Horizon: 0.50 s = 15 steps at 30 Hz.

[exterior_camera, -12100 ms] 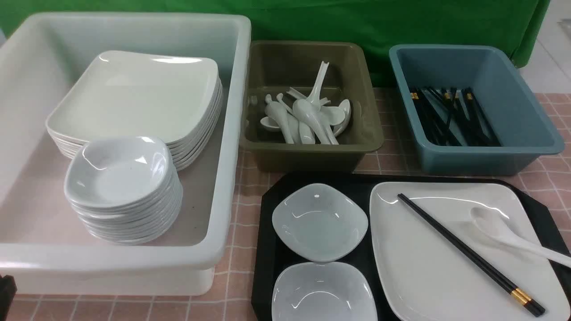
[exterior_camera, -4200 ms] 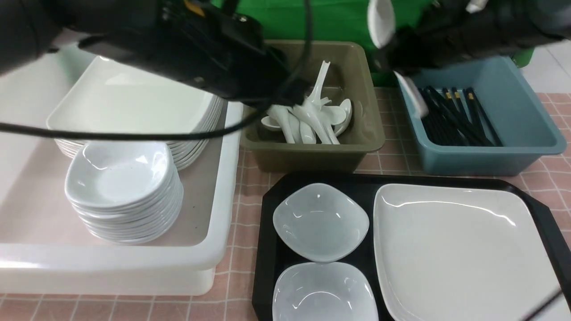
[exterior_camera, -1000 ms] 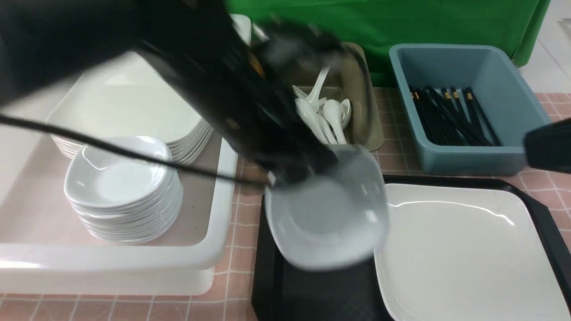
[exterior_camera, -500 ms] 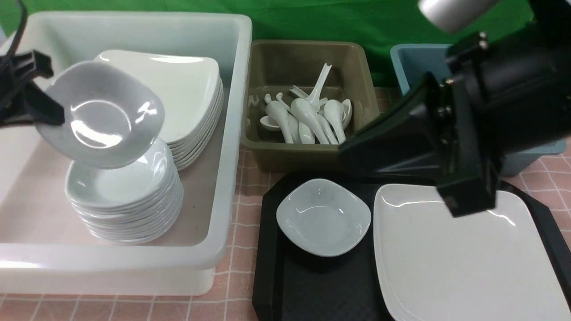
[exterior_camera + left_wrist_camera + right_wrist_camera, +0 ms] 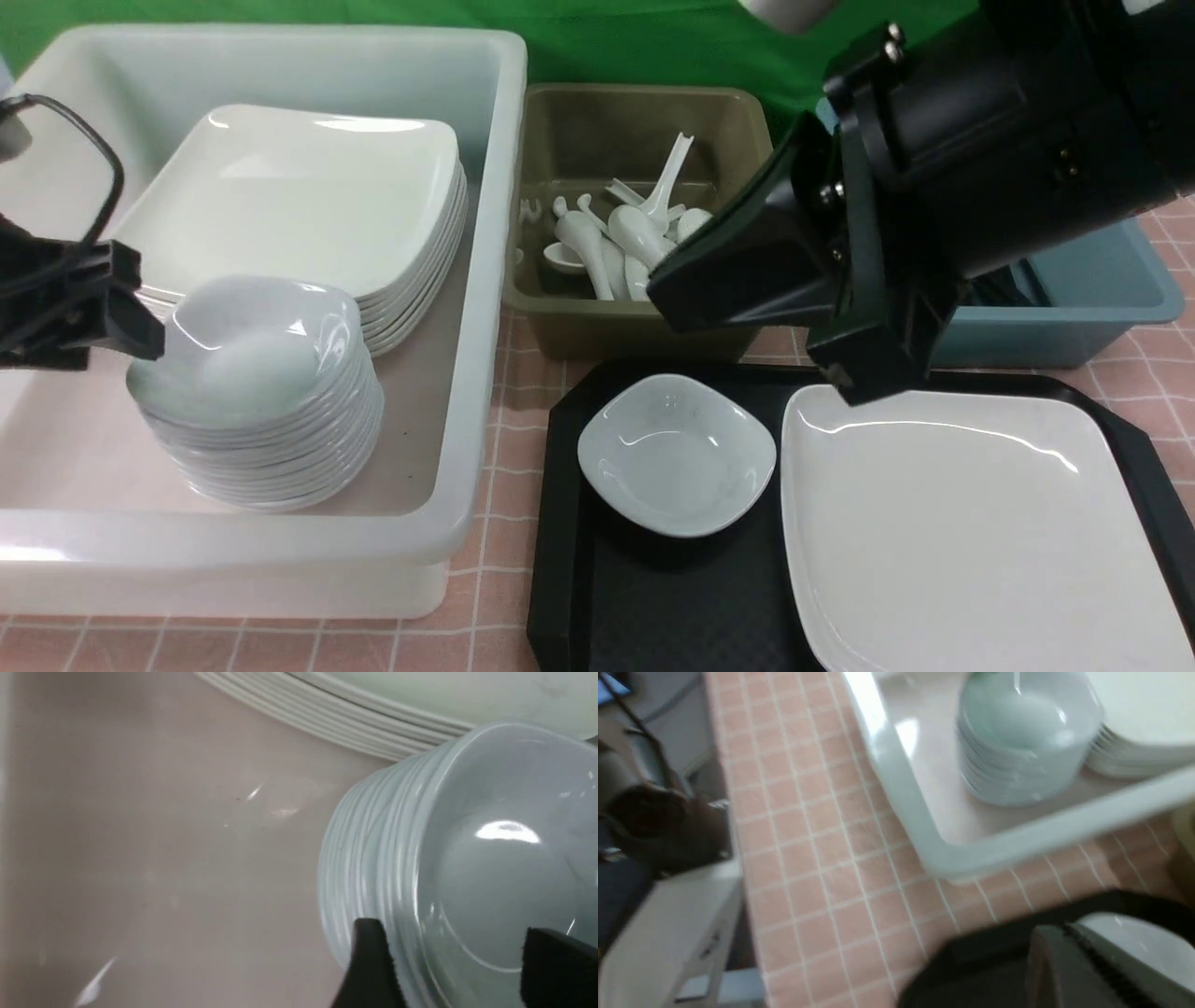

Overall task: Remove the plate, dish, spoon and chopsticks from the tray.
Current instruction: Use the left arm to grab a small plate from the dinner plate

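The large white plate (image 5: 971, 532) lies on the right half of the black tray (image 5: 558, 523). One small pale dish (image 5: 677, 453) sits on the tray's far left part, with bare tray in front of it. My left gripper (image 5: 140, 322) is open at the left side of a stack of small dishes (image 5: 257, 373) in the white tub. In the left wrist view its fingers (image 5: 369, 961) straddle the top dish's rim (image 5: 467, 858) with wide gaps. My right gripper (image 5: 658, 289) looks shut and empty, hovering above the tray's far edge. No spoon or chopsticks lie on the tray.
The white tub (image 5: 485, 280) also holds a stack of large plates (image 5: 299, 196). An olive bin (image 5: 644, 322) holds several white spoons. A blue bin (image 5: 1102, 308) is mostly hidden behind my right arm. Pink checked cloth (image 5: 808, 858) covers the table.
The dish my left gripper held tilted above the stack now sits on top of it, with the jaws apart. My right arm has moved left and up over the tray's far edge.
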Tool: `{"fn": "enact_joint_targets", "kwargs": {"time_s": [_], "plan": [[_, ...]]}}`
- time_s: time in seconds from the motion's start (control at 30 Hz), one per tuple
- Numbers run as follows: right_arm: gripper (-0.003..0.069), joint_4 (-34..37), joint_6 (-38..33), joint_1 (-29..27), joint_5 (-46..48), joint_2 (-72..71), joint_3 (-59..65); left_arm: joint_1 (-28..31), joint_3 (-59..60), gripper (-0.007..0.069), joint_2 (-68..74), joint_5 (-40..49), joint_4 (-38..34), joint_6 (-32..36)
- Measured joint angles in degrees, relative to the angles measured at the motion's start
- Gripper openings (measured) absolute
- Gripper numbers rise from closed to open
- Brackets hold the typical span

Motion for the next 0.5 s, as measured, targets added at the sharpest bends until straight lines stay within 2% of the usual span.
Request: {"fn": "enact_joint_targets", "kwargs": {"time_s": [0.03,0.1,0.13,0.2,0.3,0.37,0.4,0.47,0.5], "plan": [[0.003,-1.7,1.0,0.0,0.3,-0.1,0.0,0.0,-0.8,0.0477,-0.5,0.8,1.3,-0.7],[0.003,-10.2,7.8,0.0,2.3,-0.3,0.0,-0.5,-4.3,0.0524,-3.5,3.4,4.9,-4.1],[0.003,-11.4,8.6,0.0,2.8,-0.3,0.0,-0.6,-4.5,0.0524,-3.7,3.5,4.9,-4.2],[0.003,-15.9,11.8,-1.5,6.0,-0.3,0.0,-3.8,-6.8,0.0477,-6.2,3.2,5.5,-4.1],[0.003,-17.8,13.5,-5.9,10.2,-0.4,0.1,-13.1,-7.7,0.0307,-8.2,-0.5,4.8,-2.3],[0.003,-18.4,13.8,-9.3,11.6,-0.9,1.1,-22.2,-7.7,0.0141,-7.9,-3.4,4.3,-1.6],[0.003,-18.7,13.9,-12.0,11.7,-1.6,2.1,-29.0,-7.7,0.0072,-7.0,-4.6,4.3,-1.0],[0.003,-18.7,13.9,-15.6,11.6,-3.1,4.5,-38.5,-7.7,0.002,-4.6,-7.2,5.1,-0.7],[0.003,-18.7,14.0,-15.6,11.6,-3.3,4.8,-39.4,-7.7,0.0017,-4.6,-7.5,5.3,-0.6]]}}
